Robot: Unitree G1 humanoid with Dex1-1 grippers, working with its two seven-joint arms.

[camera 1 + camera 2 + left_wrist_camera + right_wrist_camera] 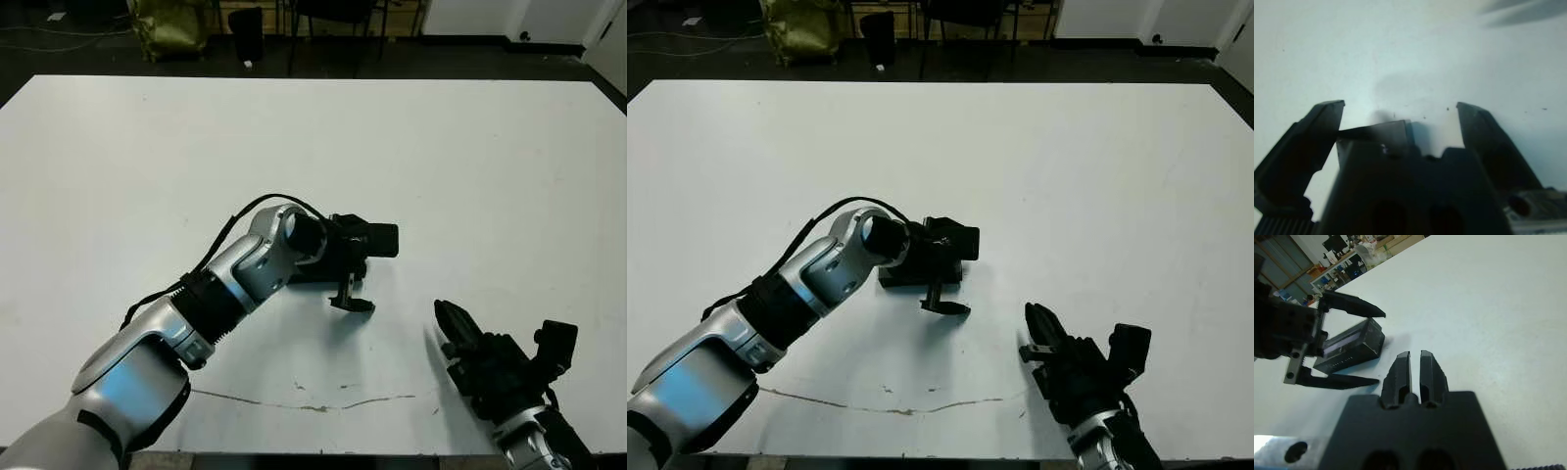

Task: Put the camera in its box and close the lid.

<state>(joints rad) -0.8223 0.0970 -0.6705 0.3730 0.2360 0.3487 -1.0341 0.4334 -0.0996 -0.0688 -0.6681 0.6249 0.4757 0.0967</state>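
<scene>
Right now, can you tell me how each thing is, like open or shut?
left gripper: open, fingers spread on either side of the black box, not clamped on it.
right gripper: shut, holding nothing, apart from the box.
black box: lying flat on the table with the lid on, its shiny strip showing.
camera: not visible.

1. No legible text, label, brand, number or sign in any view.
2. Lid [1350, 348]: glossy strip along its top visible in right wrist view, too blurred to show any print.
3. Shelving beyond the far side of the lid: coloured items, nothing readable.
</scene>
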